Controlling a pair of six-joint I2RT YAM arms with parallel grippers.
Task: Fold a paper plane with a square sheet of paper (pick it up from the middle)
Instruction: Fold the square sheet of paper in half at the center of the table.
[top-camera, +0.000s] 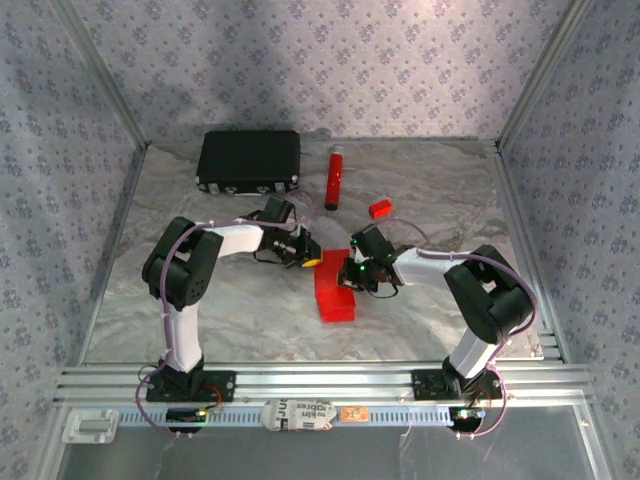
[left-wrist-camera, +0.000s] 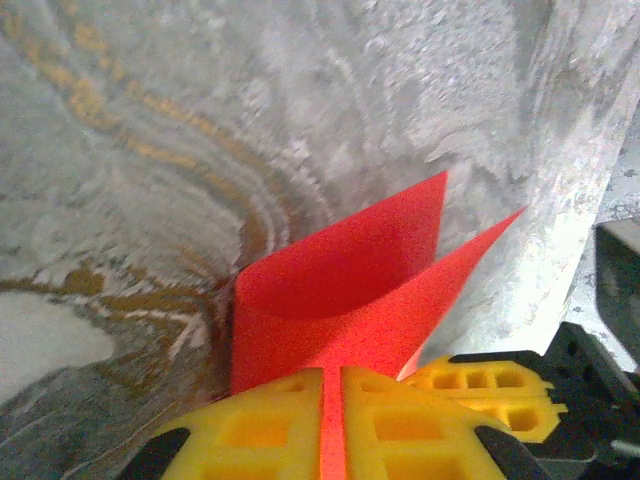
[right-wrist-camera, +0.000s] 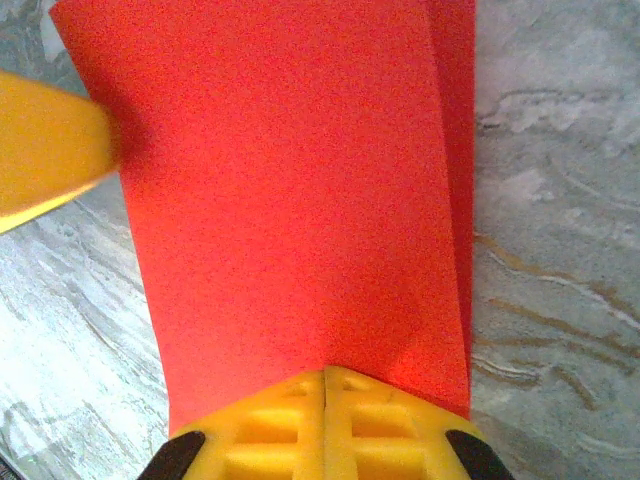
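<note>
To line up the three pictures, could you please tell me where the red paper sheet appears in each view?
Top external: red paper sheet at the centre of the marbled tabletop.
Left wrist: the sheet at centre, folded into a V, pinched in the left fingers.
Right wrist: the sheet upper middle, extending from the right fingers.
Shared landmark: the marbled tabletop around the sheet.

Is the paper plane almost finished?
Not yet. Done: the red paper is folded over into a long strip. In hand: the left gripper pinches its left edge near the far end; the right gripper is closed at its right side. Left: no pointed nose or wings yet.
</note>
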